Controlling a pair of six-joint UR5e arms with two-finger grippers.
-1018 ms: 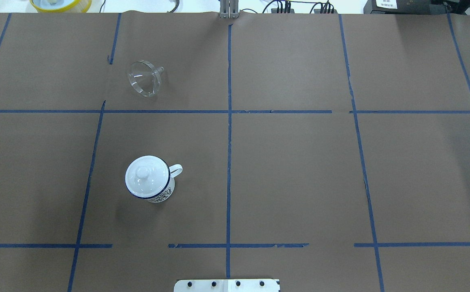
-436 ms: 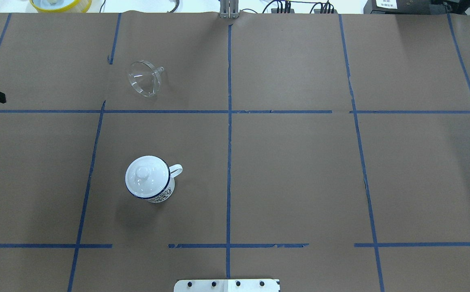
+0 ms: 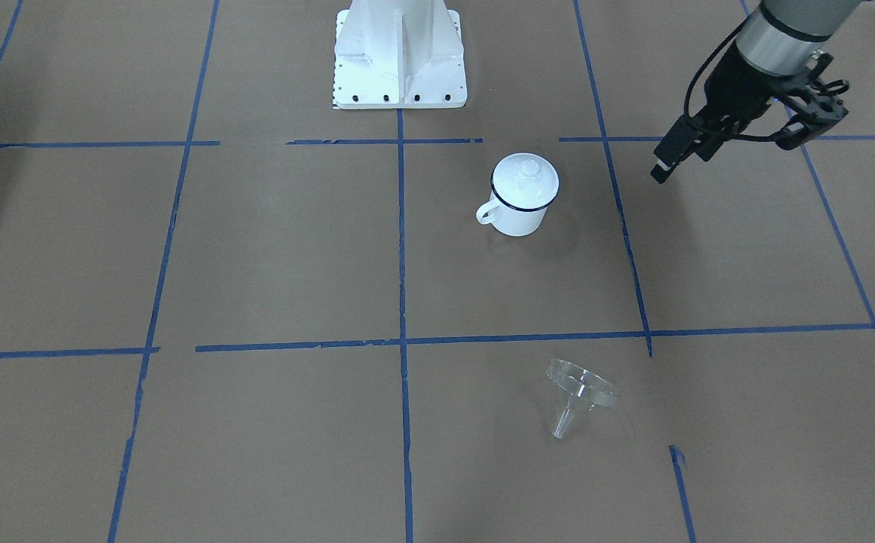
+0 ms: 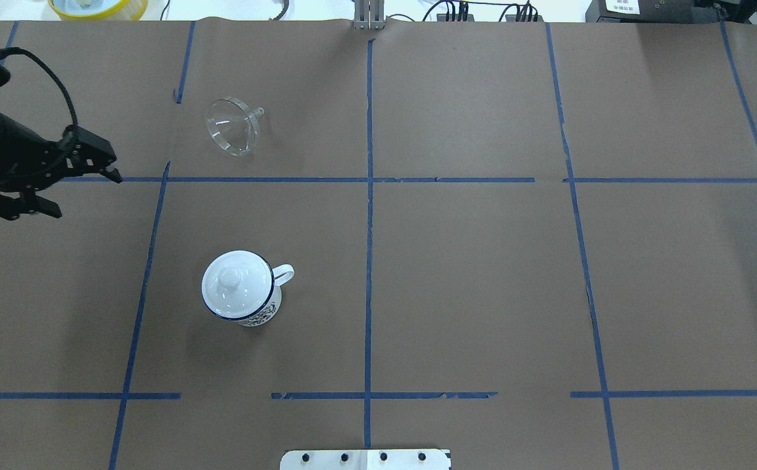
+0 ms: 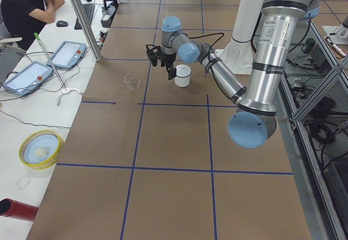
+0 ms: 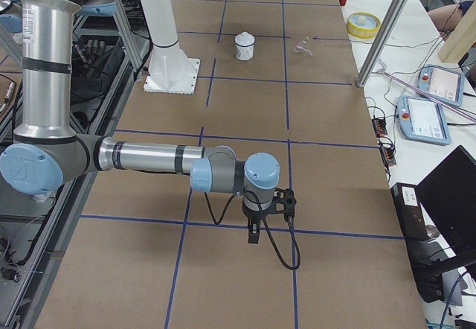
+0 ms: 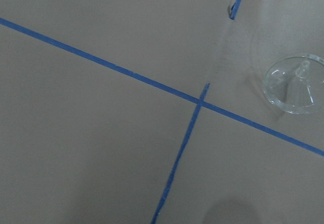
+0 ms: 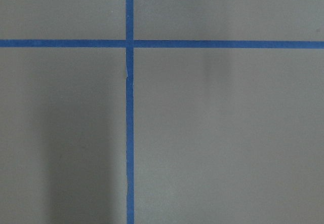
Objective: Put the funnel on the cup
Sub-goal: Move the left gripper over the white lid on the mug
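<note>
The clear funnel [image 4: 231, 127] lies on its side at the far left of the table, spout toward the right; it also shows in the front view [image 3: 577, 388] and the left wrist view [image 7: 296, 84]. The white mug with a blue rim [image 4: 262, 316] stands upright nearer the robot, with a white knobbed lid [image 4: 228, 284] on top. My left gripper [image 4: 88, 196] is open and empty, above the table to the left of both, touching neither. My right gripper [image 6: 253, 232] shows only in the right side view, far from both; it is open.
The white robot base plate [image 3: 400, 68] stands at the near middle edge. Blue tape lines [image 4: 369, 196] divide the brown paper. A yellow-rimmed bowl [image 4: 98, 6] sits beyond the far edge. A seated person [image 5: 27, 6] and tablets [image 5: 68, 54] are at a side bench.
My left gripper has come in from the left edge and moved right over the table. The funnel and the lidded mug have not moved.
</note>
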